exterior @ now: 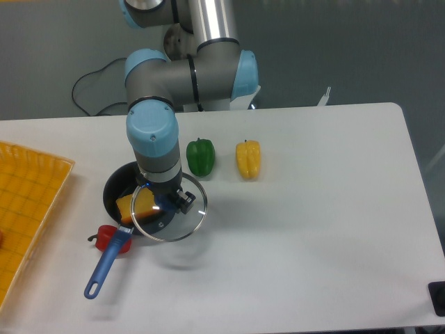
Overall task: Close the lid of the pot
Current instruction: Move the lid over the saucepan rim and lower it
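The black pot [117, 189] with its long blue handle [106, 264] sits at the table's left, holding an orange-yellow block [128, 207]. The clear glass lid [188, 216] hangs above the pot's right half, overlapping its rim and reaching past it to the right. My gripper [167, 202] points straight down over the lid's centre and is shut on the lid's knob; the arm hides the fingers themselves.
A green pepper [200, 156] and a yellow pepper [248, 158] lie just right of the pot. A red pepper [104, 236] rests against the handle. A yellow tray [28, 209] stands at the left edge. A dark object [438, 298] sits at the lower right corner.
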